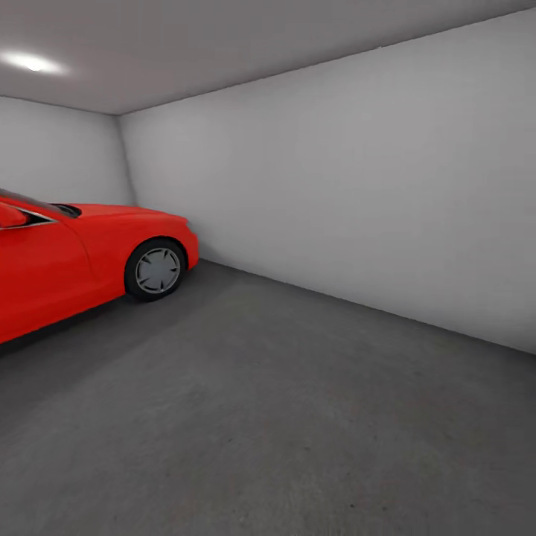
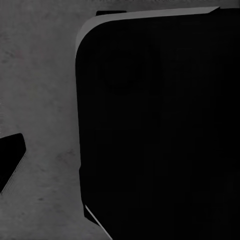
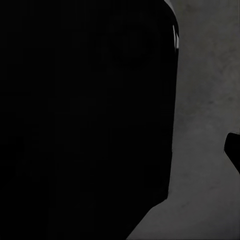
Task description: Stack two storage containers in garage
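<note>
Closest to the head camera was just the floor [image 1: 298, 417], that dark grey speckled concrete, running bare from the near edge all the way back to the walls. So the robot was in the garage [image 1: 350, 186] at this point: plain pale grey walls meeting in a corner at the back left, and a ceiling light [image 1: 33, 63] glowing up in the top left.

The red car [image 1: 67, 260] sat along the left side of the floor, nose pointing toward the back wall, with its front wheel [image 1: 156, 269] and grey hubcap facing the camera. Its shadow pooled on the concrete right under it.

Both wrist cams were mostly blocked by a big black rounded body [image 2: 160, 125] up close, and the same sort of dark mass [image 3: 85, 115] on the right one, with strips of that concrete floor beside it. A small dark tip poked in at the edge of each view, but honestly I couldn't tell whether either pincer was spread or pressed together.
</note>
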Robot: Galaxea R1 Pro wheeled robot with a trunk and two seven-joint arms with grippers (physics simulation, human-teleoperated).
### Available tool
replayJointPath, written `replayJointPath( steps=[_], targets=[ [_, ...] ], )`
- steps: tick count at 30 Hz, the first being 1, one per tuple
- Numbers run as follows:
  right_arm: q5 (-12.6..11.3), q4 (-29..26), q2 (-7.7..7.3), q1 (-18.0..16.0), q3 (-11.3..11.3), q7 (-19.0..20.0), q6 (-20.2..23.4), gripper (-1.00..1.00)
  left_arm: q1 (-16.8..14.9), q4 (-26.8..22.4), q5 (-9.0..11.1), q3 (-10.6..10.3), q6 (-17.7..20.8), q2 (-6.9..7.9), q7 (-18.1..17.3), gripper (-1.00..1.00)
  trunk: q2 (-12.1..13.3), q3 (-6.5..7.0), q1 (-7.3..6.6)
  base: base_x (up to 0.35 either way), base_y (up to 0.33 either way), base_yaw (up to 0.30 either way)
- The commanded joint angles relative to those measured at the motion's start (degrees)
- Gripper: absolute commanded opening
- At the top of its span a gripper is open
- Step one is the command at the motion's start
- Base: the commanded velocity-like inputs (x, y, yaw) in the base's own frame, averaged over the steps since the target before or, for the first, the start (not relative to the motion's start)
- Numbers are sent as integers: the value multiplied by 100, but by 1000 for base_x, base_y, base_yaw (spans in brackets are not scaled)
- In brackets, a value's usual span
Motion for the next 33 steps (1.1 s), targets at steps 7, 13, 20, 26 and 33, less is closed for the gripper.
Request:
replayJointPath(
  steps=[7,13,20,26,33],
  targets=[
    [-9,2,0,-2,0,2,-13,100,0,0,1,1,-17,0,2,100,-2,-4,0,0,0,-296],
    [-9,2,-1,-2,0,6,-10,100,0,-3,1,-1,-17,0,2,100,-2,-4,0,0,0,-296],
    [22,3,3,-2,15,6,-18,100,0,0,1,-2,-19,0,2,100,-2,-4,0,0,0,-296],
    [26,2,1,-2,12,6,-18,100,0,0,1,-2,-19,0,2,100,-2,-4,0,0,0,-296],
    [35,2,3,-2,17,6,-18,100,0,-1,1,-2,-17,0,2,100,-2,-4,0,0,0,-296]
  ],
)
